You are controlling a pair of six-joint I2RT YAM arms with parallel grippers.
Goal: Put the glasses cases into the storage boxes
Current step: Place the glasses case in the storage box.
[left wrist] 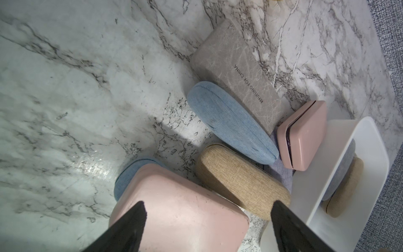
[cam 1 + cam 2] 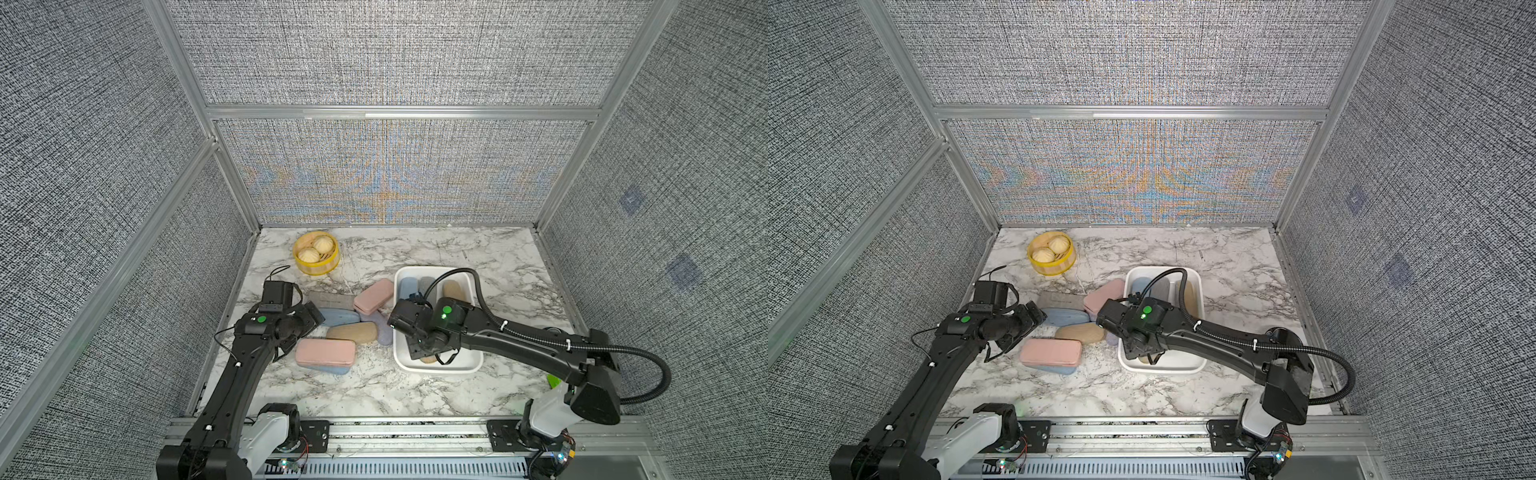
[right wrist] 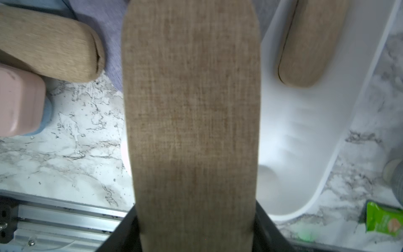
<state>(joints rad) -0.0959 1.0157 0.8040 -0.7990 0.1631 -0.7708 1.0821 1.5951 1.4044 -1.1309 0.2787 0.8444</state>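
Right gripper (image 3: 196,227) is clamped on the held tan case (image 3: 192,109). Its long axis runs straight up the frame, and it straddles the left rim of the white bin (image 3: 305,135). A second tan case (image 3: 309,43) lies inside, upper right. Left gripper (image 1: 208,203) is spread apart over the pink case (image 1: 174,213). In a top view, loose cases (image 2: 352,332) crowd the bin's left side.

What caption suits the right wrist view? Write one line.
Right claw shut on a tan fabric glasses case at the white storage bin, another tan case already inside.

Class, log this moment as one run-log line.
right tool: shut on tan case, at white bin | left tool: open, by pink case
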